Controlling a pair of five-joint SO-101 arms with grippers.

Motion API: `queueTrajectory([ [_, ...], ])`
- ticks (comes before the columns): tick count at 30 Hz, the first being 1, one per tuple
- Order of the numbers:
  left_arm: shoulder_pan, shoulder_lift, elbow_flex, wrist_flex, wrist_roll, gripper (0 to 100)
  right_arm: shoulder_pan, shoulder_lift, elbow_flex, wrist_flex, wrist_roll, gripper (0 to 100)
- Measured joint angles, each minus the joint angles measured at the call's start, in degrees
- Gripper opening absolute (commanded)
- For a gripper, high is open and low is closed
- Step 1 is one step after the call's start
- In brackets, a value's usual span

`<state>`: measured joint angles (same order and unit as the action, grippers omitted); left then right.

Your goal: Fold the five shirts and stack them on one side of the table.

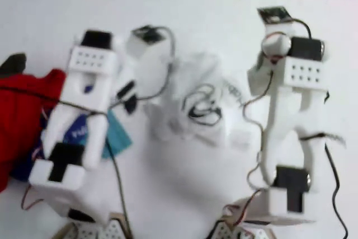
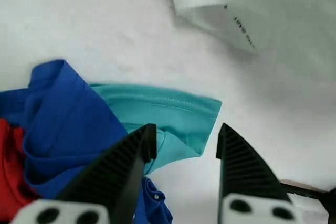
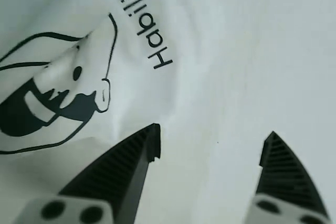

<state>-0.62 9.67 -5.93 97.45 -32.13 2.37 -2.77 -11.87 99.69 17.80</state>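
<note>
Open, empty left gripper [image 2: 186, 135] over teal shirt [image 2: 157, 106], right gripper [image 3: 213, 135] likewise over white shirt [image 3: 68, 66]; pinching teal may drag blue shirt [image 2: 58, 114].

A short word in black letters [image 3: 147, 30] stands on the white shirt [image 3: 226, 51]. It runs along one side of a black line drawing [image 3: 47, 93], cartoon-like, printed on the same cloth. In the left wrist view a folded white flap [image 2: 215, 17] of cloth lying on the desk carries a few small dark characters [image 2: 242, 29], too small to make out. From the high view, white lettering [image 1: 79, 133] shows on the blue shirt [image 1: 71, 138] beneath the left arm [image 1: 84, 93]; it is mostly covered and cannot be read.
</note>
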Motion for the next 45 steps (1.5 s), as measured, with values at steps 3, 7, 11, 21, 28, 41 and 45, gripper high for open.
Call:
queueTrajectory([
  [3, -4.48, 0.0, 8.97, -6.42, -1.76, 20, -3.16, -5.71, 0.0, 0.0, 0.0, 30.5],
  [7, -11.87, 0.0, 20.31, -15.82, -4.66, 20, -5.71, -11.25, 0.35, 0.26, 0.0, 30.5],
  [11, -17.67, 0.0, 26.9, -23.21, -5.89, 20, -8.44, -14.42, 4.66, 0.35, 0.0, 30.5],
  [21, -33.23, -0.44, 29.63, -37.54, -9.23, 20, -13.27, -14.86, 16.44, 0.35, 0.0, 30.5],
  [28, -46.07, -0.62, 29.63, -43.43, -10.37, 20, -18.02, -14.86, 24.88, -7.12, 0.0, 30.5],
  [41, -48.26, -3.34, 13.63, -21.19, -7.03, 20, -36.4, -14.86, 29.1, -22.51, 0.0, 30.7],
  [45, -47.82, -12.31, 12.84, -17.23, -4.84, 20, -36.92, -11.96, 28.48, -26.46, -0.18, 30.7],
])
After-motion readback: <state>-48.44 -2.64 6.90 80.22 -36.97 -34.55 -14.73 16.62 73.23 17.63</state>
